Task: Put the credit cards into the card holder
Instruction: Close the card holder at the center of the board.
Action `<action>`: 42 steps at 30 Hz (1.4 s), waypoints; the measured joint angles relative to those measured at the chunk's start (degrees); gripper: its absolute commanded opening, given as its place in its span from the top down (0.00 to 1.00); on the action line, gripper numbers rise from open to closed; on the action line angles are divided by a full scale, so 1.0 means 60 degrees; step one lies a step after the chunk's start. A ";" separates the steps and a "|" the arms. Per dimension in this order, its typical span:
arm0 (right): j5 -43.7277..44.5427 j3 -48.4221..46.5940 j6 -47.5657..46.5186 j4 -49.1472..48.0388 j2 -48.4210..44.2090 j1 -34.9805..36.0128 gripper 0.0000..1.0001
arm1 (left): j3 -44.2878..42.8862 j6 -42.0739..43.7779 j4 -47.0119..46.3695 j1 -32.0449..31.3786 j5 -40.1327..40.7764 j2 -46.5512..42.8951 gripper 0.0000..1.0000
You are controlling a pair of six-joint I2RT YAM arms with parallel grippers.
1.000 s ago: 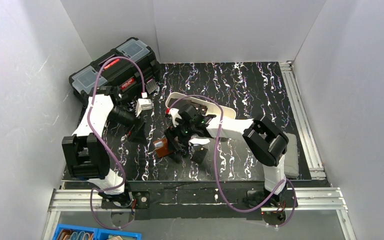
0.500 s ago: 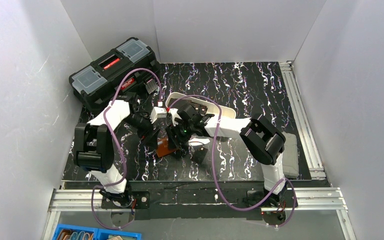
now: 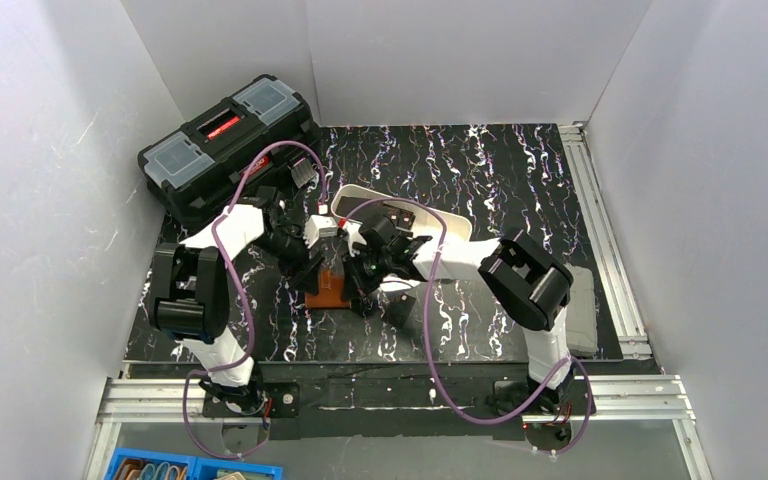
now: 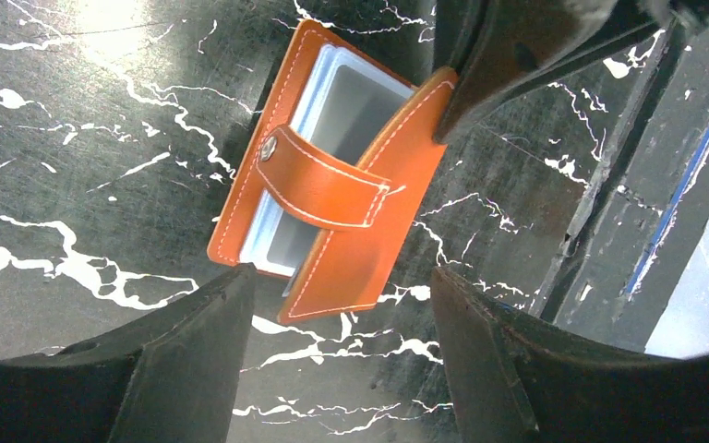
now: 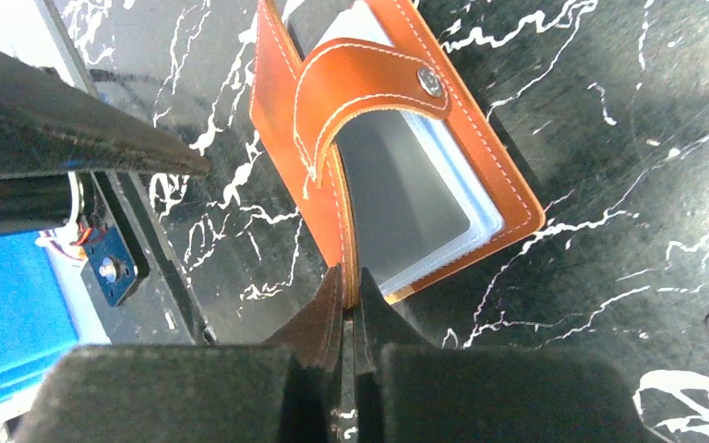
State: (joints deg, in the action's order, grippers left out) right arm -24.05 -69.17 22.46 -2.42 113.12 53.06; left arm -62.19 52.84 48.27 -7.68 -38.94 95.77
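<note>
Near edge: aluminium rail (image 3: 410,395) carries arm bases, blue bin (image 3: 195,468) lower left
Black marbled table (image 3: 520,180), white walls on three sides; right half and far right open for moving
Card holder (image 3: 328,291) on table left of centre, near half, strap across its face
Right gripper (image 5: 349,295) clenched on raised cover edge of card holder
Left gripper (image 4: 340,277) released, fingers straddle card holder, apart from it
Both wrists crowd same spot
Dark credit card (image 3: 400,306) just right
White tray (image 3: 400,205) behind; black toolbox (image 3: 228,140) far left

smooth stitched leather card holder (image 4: 332,198), glossy marbled table (image 4: 83,166)
</note>
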 measured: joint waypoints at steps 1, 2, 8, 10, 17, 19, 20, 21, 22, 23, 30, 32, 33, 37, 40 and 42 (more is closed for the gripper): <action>-0.0033 0.0109 0.0033 -0.0113 -0.0069 0.0000 0.99 | 0.0000 -0.0004 -0.0007 0.0000 0.0007 -0.0007 0.30; -0.0036 0.0193 0.0058 -0.0146 -0.0149 0.0000 0.99 | -0.0004 0.0004 0.0007 0.0000 0.0011 -0.0026 0.30; 0.0160 0.0769 -0.0124 -0.0051 -0.1668 0.0095 0.99 | -0.0627 0.0412 0.0958 0.0229 -0.0466 -0.0346 0.14; 0.0379 0.0772 -0.0404 -0.0036 -0.2386 0.0168 0.99 | -0.1096 0.0907 0.1668 0.0521 -0.0943 -0.0368 0.08; 0.0816 0.0648 -0.1319 0.0612 -0.4215 0.0550 0.99 | -0.3559 0.2277 0.4841 0.1373 -0.2663 0.0248 0.02; 0.1020 0.0616 -0.1497 0.0947 -0.4404 0.0590 0.99 | -0.3978 0.2353 0.5501 0.1599 -0.3228 0.0561 0.02; 0.1137 0.0612 -0.1570 0.1082 -0.4466 0.0590 0.99 | -0.4091 0.2368 0.5716 0.1734 -0.3450 0.0688 0.02; 0.1319 0.0612 -0.1654 0.1271 -0.4539 0.0590 0.99 | -0.4160 0.2368 0.5872 0.1840 -0.3628 0.0754 0.02; 0.1435 0.0601 -0.1741 0.1421 -0.4590 0.0590 0.99 | -0.4193 0.2350 0.5985 0.1923 -0.3770 0.0772 0.02; 0.1639 0.0572 -0.1840 0.1606 -0.4652 0.0590 0.99 | -0.4218 0.2269 0.6105 0.2040 -0.3942 0.0761 0.02; 0.3027 -0.0404 -0.2575 0.2463 -0.4750 0.0492 0.99 | -0.4510 0.0539 0.6229 0.2324 -0.4703 0.0007 0.02; 0.3388 -0.0696 -0.2703 0.2437 -0.4761 0.0433 0.99 | -0.4579 -0.0131 0.6226 0.2324 -0.4965 -0.0189 0.02; 0.3585 -0.0820 -0.2761 0.2382 -0.4787 0.0404 0.99 | -0.4568 -0.0514 0.6226 0.2324 -0.5089 -0.0288 0.02; 0.4120 -0.1224 -0.2812 0.2204 -0.4870 0.0335 0.99 | -0.3993 -0.2251 0.5650 0.2324 -0.5548 -0.0827 0.02; 0.4248 -0.1548 -0.2728 0.1989 -0.4870 0.0339 0.99 | -0.2681 -0.4346 0.3829 0.2324 -0.5635 -0.1876 0.02; 0.4266 -0.1705 -0.2517 0.1694 -0.4870 0.0339 0.99 | -0.1723 -0.5923 0.2266 0.2324 -0.5639 -0.2718 0.02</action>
State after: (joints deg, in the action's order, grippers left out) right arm 1.54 -79.40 7.35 7.75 83.90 55.09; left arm -72.53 17.30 61.87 6.26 -72.77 79.46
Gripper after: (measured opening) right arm 0.043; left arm 0.982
